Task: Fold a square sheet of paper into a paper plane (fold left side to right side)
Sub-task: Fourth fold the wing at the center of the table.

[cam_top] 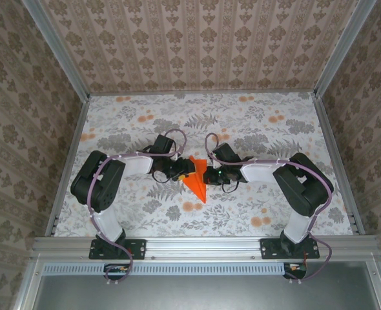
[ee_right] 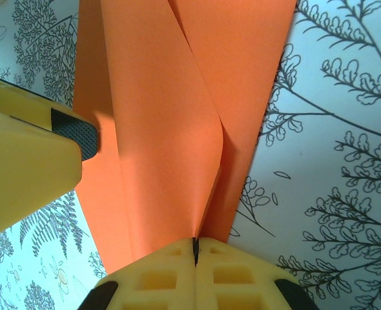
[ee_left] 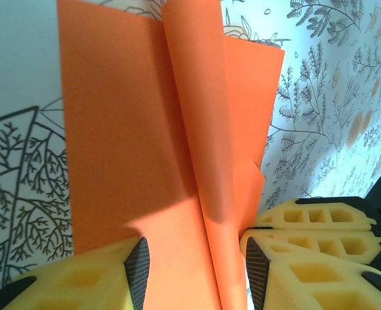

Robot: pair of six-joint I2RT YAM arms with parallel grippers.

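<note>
At the right gripper [ee_right: 194, 248], fingers clamped together on a raised fold of the square sheet of paper [ee_right: 164, 129]; at the left gripper [ee_left: 194, 258], jaws spread wide to either side of an upstanding flap of it, not closed on it. Creased to a narrower pointed shape, bright orange, lying between both grippers at the middle of the floral-print table [cam_top: 242, 123] with its tip toward the near edge. Farther out, patterned walls [cam_top: 197, 45] at the back and both sides.
</note>
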